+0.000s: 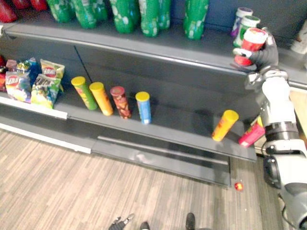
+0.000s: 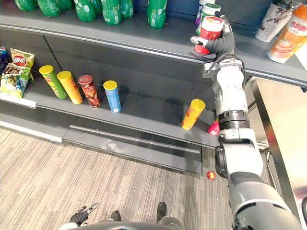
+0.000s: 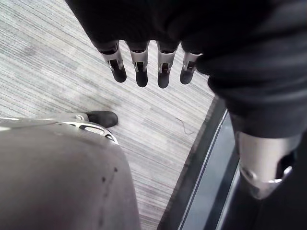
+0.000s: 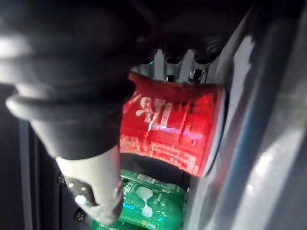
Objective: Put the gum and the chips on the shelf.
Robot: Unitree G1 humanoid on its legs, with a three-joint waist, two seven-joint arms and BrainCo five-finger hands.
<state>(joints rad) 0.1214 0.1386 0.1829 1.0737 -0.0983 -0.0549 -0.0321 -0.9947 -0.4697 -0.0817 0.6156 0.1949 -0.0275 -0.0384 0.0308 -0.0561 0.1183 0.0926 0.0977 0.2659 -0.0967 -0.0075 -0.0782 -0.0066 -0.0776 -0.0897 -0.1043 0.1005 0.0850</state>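
Note:
A red gum canister [image 1: 252, 43] with a white lid is standing near the front edge of the upper shelf [image 1: 144, 47]. My right hand [image 1: 266, 55] is opening round it, letting it go. Chip tubes stand on the lower shelf [image 1: 182, 125]: a green-yellow tube [image 1: 84, 92], a yellow tube [image 1: 101, 98], a dark red tube [image 1: 120, 101] and a blue tube [image 1: 143, 107]. Further right a yellow tube [image 1: 224, 125] leans, with a pink tube [image 1: 251, 134] beside my right arm. My left hand [image 3: 139, 67] hangs low over the floor, fingers straight, holding nothing.
Green bottles [image 1: 153, 17] line the upper shelf. A purple canister and a green canister [image 1: 248, 23] stand just behind the red one. Cups and an orange bottle [image 2: 288, 36] stand further right. Snack bags [image 1: 45, 86] fill the lower shelf's left end. A small red ball [image 1: 238, 186] lies on the floor.

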